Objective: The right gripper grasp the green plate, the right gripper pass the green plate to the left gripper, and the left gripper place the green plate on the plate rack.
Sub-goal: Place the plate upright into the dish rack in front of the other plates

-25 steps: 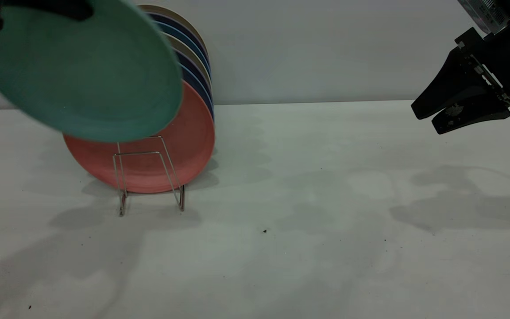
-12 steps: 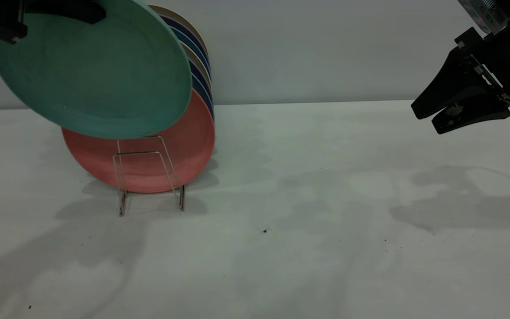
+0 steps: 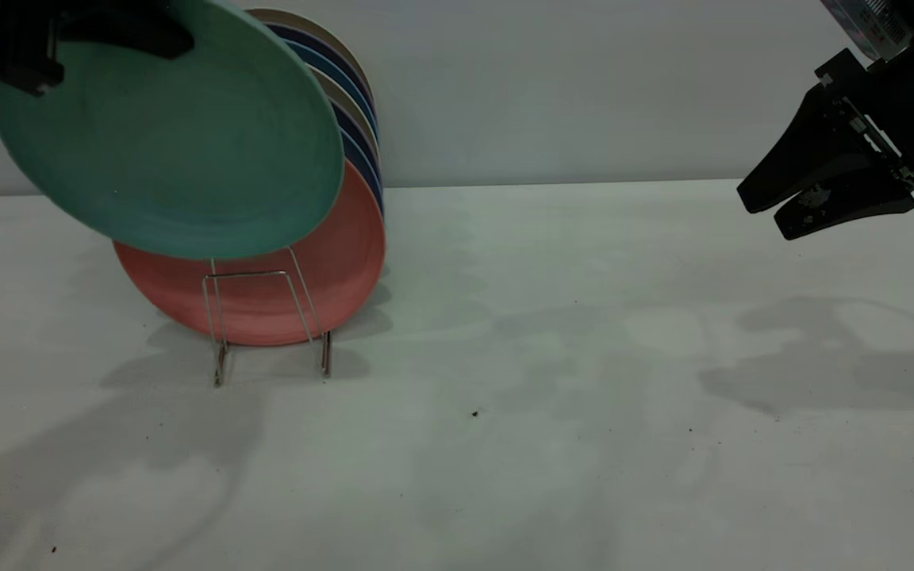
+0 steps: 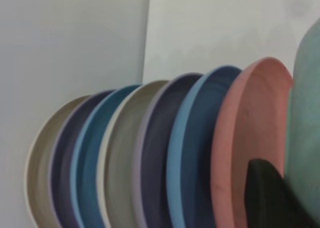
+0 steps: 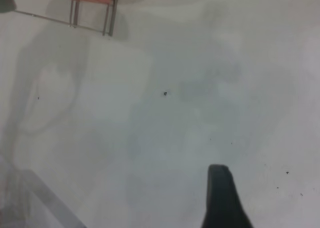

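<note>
One green plate tilted face-out, top rim clamped by left tool, above plate rack, right tool parted, empty.

Left hand is cut off by the top edge of the exterior view; only a dark block over the green plate rim is seen, finger state can't be told. Plate top also clipped there. In the left wrist view only a sliver of the green plate is shown. Plate rack is plainly seen in front of the pink plate; rear loops are not seen. Right hand is cropped at the right edge. In the right wrist view one finger is shown, the other is out of frame.
</note>
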